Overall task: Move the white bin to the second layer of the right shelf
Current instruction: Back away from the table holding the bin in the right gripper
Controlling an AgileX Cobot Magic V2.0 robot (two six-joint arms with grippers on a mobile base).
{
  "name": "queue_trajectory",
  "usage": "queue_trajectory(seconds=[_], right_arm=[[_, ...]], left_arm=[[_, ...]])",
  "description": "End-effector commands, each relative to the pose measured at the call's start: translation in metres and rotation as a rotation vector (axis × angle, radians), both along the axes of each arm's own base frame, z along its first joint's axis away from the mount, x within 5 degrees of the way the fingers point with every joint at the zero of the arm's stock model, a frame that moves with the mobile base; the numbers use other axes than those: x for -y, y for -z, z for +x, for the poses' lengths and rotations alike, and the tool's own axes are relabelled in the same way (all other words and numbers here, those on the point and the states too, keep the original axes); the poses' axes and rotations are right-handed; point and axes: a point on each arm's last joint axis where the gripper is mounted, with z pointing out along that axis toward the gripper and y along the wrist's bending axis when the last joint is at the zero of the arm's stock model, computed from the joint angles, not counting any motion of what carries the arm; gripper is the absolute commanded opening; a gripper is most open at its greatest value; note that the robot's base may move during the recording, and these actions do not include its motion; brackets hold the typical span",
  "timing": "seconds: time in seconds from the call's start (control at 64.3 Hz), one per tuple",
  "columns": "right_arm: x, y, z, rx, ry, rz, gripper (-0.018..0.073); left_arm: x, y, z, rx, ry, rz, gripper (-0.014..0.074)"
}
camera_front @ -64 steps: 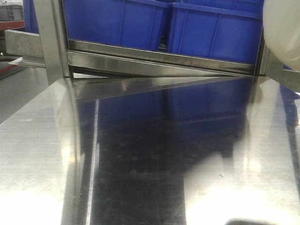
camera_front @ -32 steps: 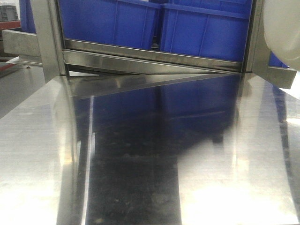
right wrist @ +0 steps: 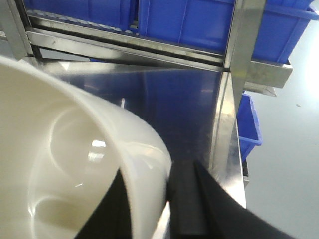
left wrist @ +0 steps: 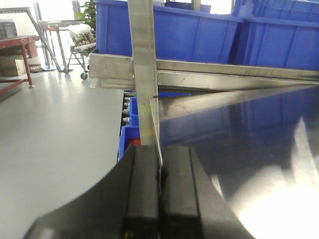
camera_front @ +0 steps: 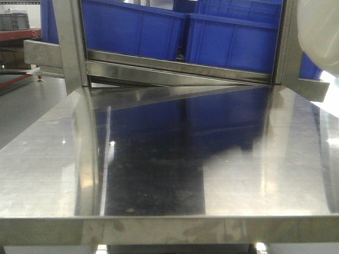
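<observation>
Ahead of the right gripper (right wrist: pixel 150 205), clamped on the bin (right wrist: pixel 60 159), stand several crates (right wrist: pixel 194 22) and one post (right wrist: pixel 243 45); left gripper (left wrist: pixel 159 195) clenched, empty.

white bin (camera_front: pixel 320 32) above right side of table (camera_front: pixel 159 174), crates (camera_front: pixel 233 42) on rack (camera_front: pixel 180 69) behind

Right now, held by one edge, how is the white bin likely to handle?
The white bin looks glossy, so it may slip in the right gripper, which pinches only one wall. What shows of its inside looks empty, so it is probably light. Gripped at a single edge, it could tilt or swing.
</observation>
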Motion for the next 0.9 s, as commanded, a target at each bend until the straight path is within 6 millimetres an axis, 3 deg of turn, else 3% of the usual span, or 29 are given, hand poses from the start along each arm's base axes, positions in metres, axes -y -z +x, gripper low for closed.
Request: queue_trajectory(seconds=[0.0,0.886], right_arm=[[0.0,-0.0206,0.0003,0.137,0.0,0.026,0.0056],[-0.0005,-0.0192,0.003,0.125,0.0,0.024,0.0056]], left_arm=[[-0.0001,0.004,0.0003,0.059,0.002,-0.019,0.0085],[-0.0001,0.004,0.0003,0.059,0.002,-0.019,0.0085]])
